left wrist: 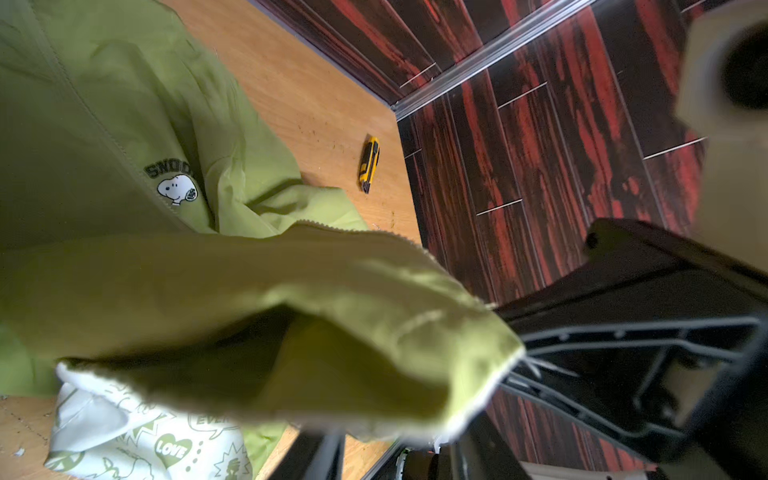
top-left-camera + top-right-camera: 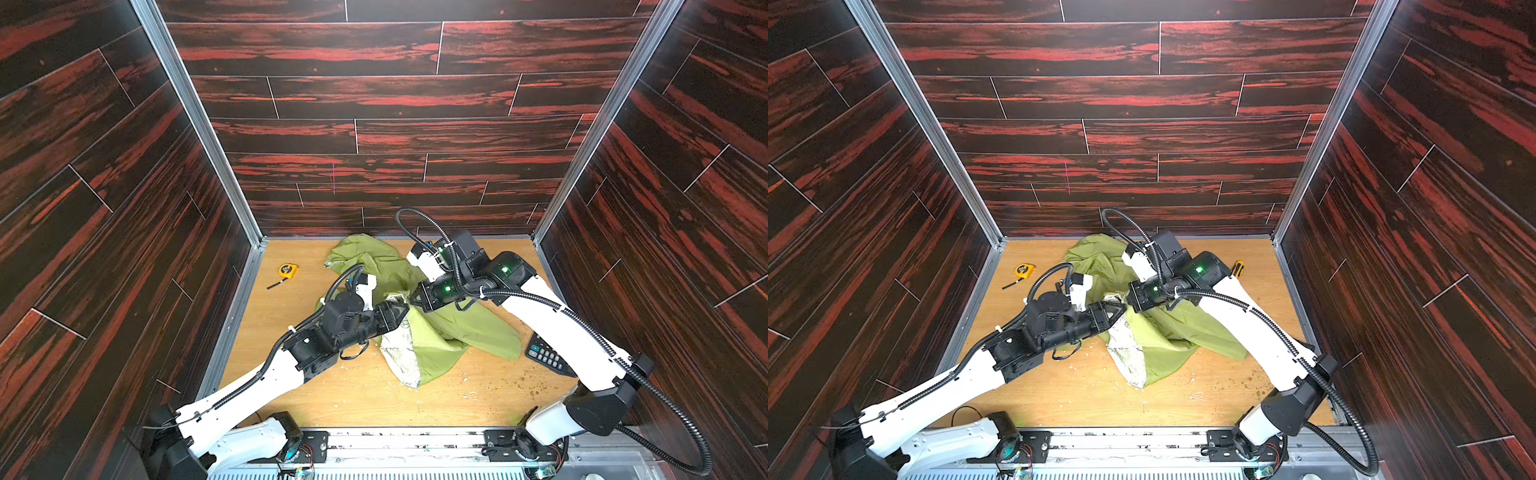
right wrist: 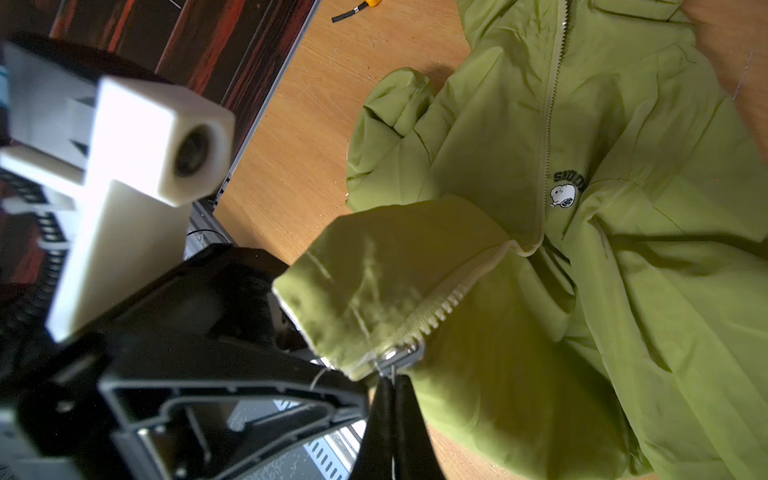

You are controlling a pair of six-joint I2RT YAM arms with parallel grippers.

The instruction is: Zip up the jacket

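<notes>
**Zipper pull pinched, hem corner between the other fingers**

And here we are at mid-desk. The green jacket [image 2: 440, 332] [image 2: 1167, 336] lies crumpled on the desk [image 2: 353, 399], spreading from the centre toward 12 o'clock, both arms reaching in over it. In both top views the left fingers [image 2: 392, 316] [image 2: 1106, 311] and right fingers [image 2: 417, 298] [image 2: 1133, 300] meet almost tip to tip above the cloth, and those views give no more than that.

The right wrist view tells more. The right fingers [image 3: 382, 424] are pressed together on the metal zipper pull [image 3: 397, 359]. The left fingers [image 3: 249, 407] stand part-way apart with the hem corner between them; whether they clamp it, I cannot tell.

The left wrist view is mostly blurred cloth, yet it catches the white printed lining [image 1: 145, 436] and the chest logo [image 1: 176, 189].

Round the edges now. A tape measure [image 2: 287, 271] [image 2: 1024, 270] sits at 10 o'clock of the jacket. A calculator [image 2: 546, 355] at 4 o'clock shows in a top view, partly under the right arm. A yellow utility knife [image 2: 1238, 269] at 2 o'clock shows in a top view, and the left wrist view has it too [image 1: 369, 164].
</notes>
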